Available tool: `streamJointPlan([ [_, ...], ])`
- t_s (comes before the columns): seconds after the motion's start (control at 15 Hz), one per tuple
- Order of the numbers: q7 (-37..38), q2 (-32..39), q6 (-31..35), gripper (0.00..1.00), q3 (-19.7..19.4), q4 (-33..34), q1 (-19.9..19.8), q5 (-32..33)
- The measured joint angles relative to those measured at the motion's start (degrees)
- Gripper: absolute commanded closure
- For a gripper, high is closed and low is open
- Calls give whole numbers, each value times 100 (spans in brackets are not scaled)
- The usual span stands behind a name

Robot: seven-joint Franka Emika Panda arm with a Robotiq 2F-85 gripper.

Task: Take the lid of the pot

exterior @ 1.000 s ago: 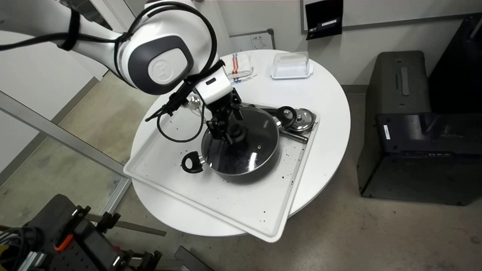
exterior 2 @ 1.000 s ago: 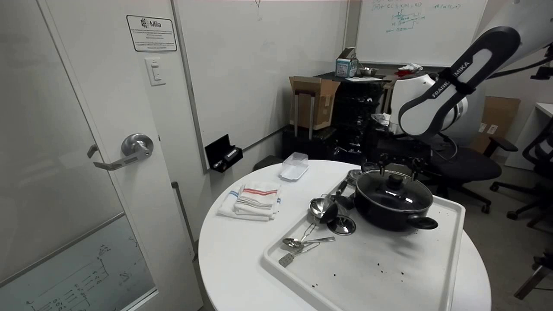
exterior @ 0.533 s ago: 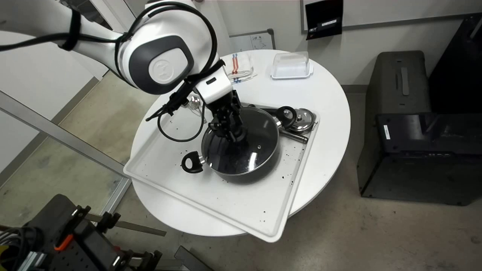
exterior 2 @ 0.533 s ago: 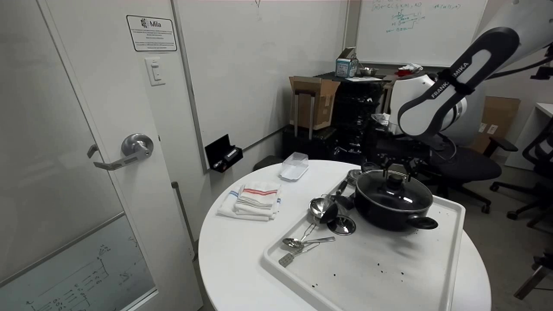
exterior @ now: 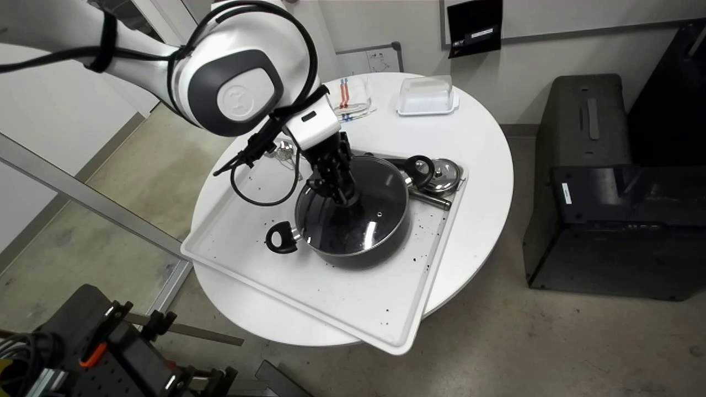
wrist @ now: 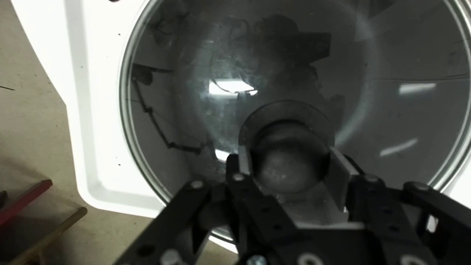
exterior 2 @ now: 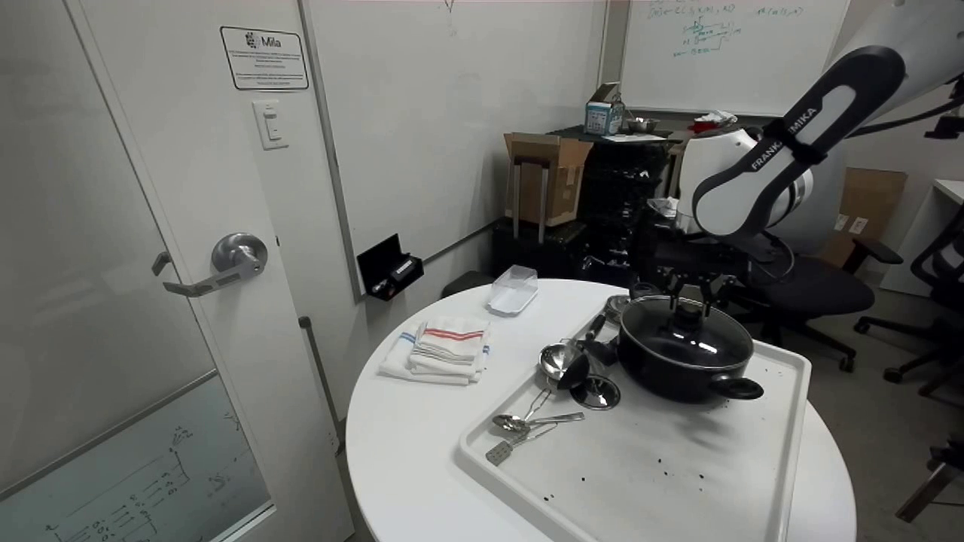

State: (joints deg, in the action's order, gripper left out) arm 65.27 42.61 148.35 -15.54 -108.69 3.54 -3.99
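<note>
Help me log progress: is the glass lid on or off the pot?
On. In both exterior views the lid lies across the top of the pot, with no gap showing between them.

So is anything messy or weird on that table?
Yes, two things. Dark specks are scattered over the white tray; they look like crumbs but are too small to tell. And a corner of the tray sticks out past the edge of the round table, so it doesn't quite fit. The lid looks straight on the pot.
</note>
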Motion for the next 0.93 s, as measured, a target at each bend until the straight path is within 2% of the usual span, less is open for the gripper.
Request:
streamJointPlan([
  [0.47,-2,-270,10,75,5,-32,58,2],
  [0.93,-9,-750,1,75,75,-95,426,376],
])
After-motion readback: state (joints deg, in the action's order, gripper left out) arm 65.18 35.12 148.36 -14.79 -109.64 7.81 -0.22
